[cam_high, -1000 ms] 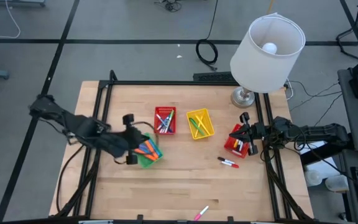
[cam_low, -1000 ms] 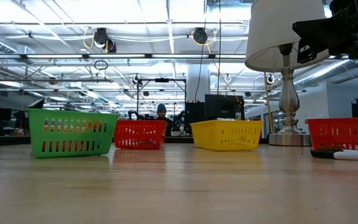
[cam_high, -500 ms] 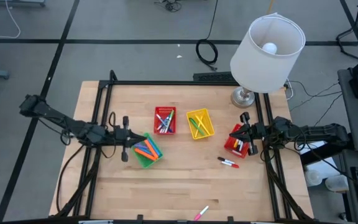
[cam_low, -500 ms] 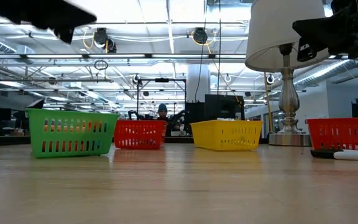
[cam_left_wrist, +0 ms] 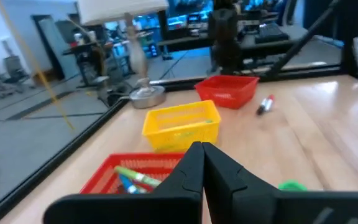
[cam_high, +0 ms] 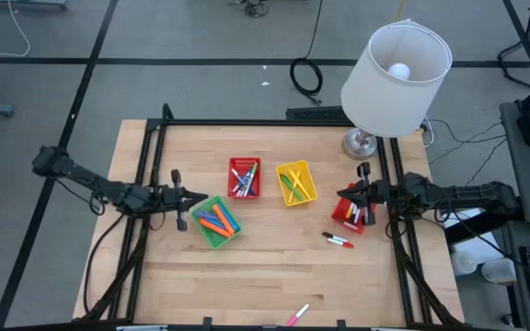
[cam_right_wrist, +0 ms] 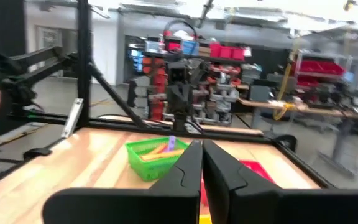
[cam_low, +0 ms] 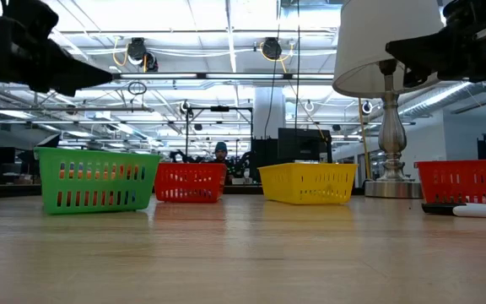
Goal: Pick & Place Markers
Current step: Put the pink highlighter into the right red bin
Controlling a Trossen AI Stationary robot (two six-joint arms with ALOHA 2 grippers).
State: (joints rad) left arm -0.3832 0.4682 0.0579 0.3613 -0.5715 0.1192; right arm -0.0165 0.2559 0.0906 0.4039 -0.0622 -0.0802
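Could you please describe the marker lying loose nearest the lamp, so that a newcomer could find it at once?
Start at the lamp at the table's far right corner and come toward the near edge, past the red basket under the right gripper. Just beyond it a marker lies flat on the bare wood. It is white with red ends, unlike the pink marker at the near edge.

Materials and finishes as I see them from the remote station

The surface [cam_high: 274, 267] I work on is pale wood with a smooth, faintly satin grain, framed by matt black metal rails [cam_high: 274, 122]. Beside my left end effector [cam_high: 191, 199], itself matt black plastic, the green basket [cam_high: 215, 222] is slotted moulded plastic with a slight sheen, as are the red [cam_high: 244, 177] and yellow [cam_high: 295, 182] ones. Past my right end effector [cam_high: 340, 194], the lamp [cam_high: 396, 66] has a matt white fabric-looking shade and a polished metal base [cam_high: 360, 143].
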